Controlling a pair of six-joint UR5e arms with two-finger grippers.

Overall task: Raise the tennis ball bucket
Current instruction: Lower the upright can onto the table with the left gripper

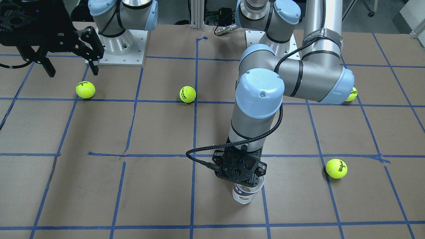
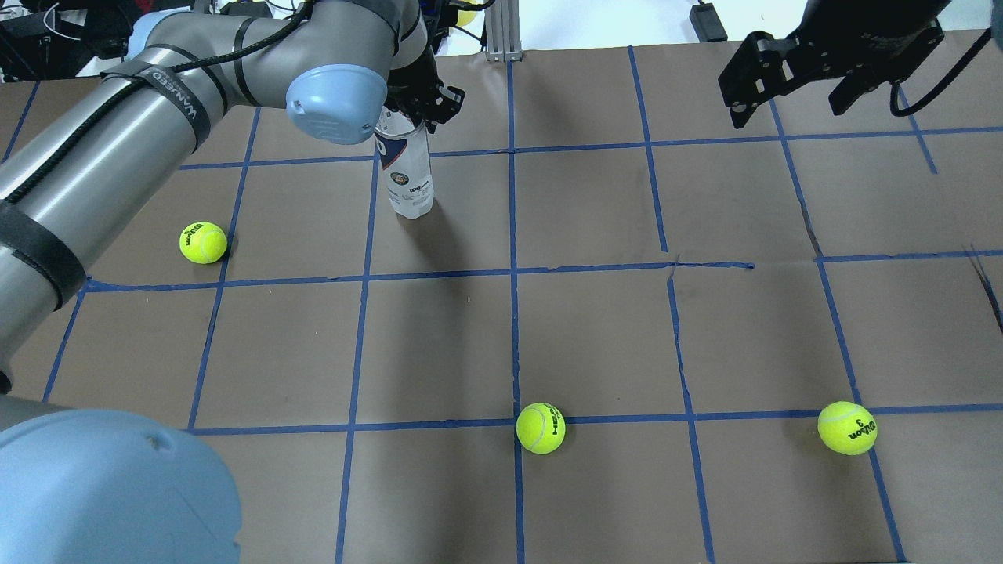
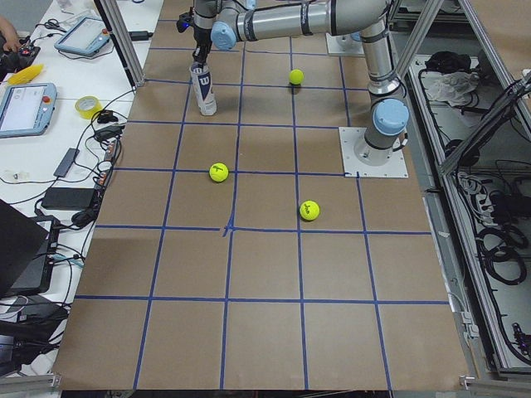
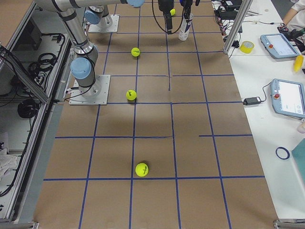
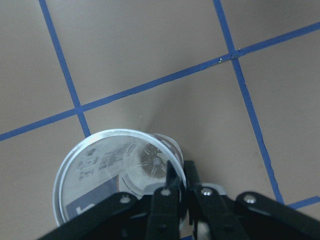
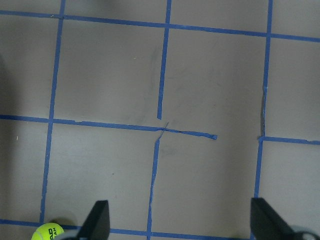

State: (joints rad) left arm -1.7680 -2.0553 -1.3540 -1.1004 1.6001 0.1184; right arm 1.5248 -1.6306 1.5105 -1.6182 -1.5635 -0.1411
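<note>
Left claw (image 5: 181, 172) clamps the rim of the tennis ball bucket (image 2: 409, 176), a clear upright tube on the brown worktop (image 2: 595, 329), its white-and-navy label reading "Wilson". Right claw (image 6: 181, 222) hangs spread, empty. One tennis ball (image 2: 541, 428) reads "Wilson".

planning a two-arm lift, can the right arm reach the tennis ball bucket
Probably, at a stretch: the left end effector grips the tennis ball bucket by its rim, sides bare; the right end effector hangs open far off.
</note>
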